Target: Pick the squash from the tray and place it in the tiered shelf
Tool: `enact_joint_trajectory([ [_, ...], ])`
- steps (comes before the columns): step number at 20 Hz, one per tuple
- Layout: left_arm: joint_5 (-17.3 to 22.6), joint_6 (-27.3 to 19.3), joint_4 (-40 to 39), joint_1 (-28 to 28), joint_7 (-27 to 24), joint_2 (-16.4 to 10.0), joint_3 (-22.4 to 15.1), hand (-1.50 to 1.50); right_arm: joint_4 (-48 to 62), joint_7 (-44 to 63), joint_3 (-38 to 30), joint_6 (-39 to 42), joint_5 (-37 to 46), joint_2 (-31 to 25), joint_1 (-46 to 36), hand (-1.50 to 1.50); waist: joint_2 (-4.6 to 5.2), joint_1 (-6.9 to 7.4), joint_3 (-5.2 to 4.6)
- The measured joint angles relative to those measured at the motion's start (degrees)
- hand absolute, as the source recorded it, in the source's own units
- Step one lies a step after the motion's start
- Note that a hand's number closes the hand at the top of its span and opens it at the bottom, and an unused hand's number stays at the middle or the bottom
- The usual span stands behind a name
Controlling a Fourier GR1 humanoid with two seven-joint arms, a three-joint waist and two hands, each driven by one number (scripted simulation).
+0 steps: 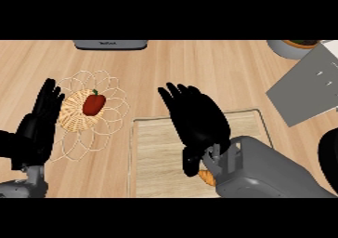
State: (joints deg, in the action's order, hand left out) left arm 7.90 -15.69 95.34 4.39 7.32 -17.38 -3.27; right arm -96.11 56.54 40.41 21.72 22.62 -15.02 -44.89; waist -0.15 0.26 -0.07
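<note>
Over tray (158,158), right hand (199,122) outstretched, squash (207,177) beneath

The black right hand (199,122) and its grey forearm hide most of the orange squash (207,177); only a small piece shows on the pale wooden tray (154,158). The picture's edge cuts off the grey appliance (110,44) at the far side and the grey tiered shelf (308,86) at the right.

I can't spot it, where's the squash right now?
In the head view, only an orange bit of the squash shows on the tray, low and right of centre, under the right hand.
</note>
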Motion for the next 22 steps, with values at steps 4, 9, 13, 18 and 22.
enact_joint_trajectory([
  [4, -0.2, 0.3, 0.0, -0.3, -0.1, 0.4, 0.1, 0.0, 3.5, -0.4, 1.1, 1.3, 2.7, -1.2, 0.9, -1.5, 0.06, -0.05, 0.02],
  [9, -0.8, 0.9, 1.9, -1.6, 0.7, 0.7, 0.5, 0.0, 5.2, -1.5, 0.4, 1.8, 7.2, 0.6, 3.9, -1.5, 0.07, -0.04, 0.05],
  [13, -2.4, 0.6, 1.2, -1.0, 0.6, 2.0, 0.4, 0.0, 5.2, -2.6, -0.4, 2.4, 10.6, 2.4, 6.7, -1.5, 0.1, -0.15, 0.06],
  [18, -2.8, 1.6, -1.1, 0.4, -0.4, 2.9, 1.7, 0.0, 7.6, -6.3, -1.8, 2.8, 15.0, 2.8, 10.2, -1.5, 0.14, -0.15, 0.06],
  [22, -3.0, 2.9, 0.3, -1.1, -0.6, 3.2, 2.4, 0.0, 8.8, -8.9, -3.5, 3.1, 18.3, 3.6, 12.3, -1.5, 0.13, -0.06, 0.07],
])
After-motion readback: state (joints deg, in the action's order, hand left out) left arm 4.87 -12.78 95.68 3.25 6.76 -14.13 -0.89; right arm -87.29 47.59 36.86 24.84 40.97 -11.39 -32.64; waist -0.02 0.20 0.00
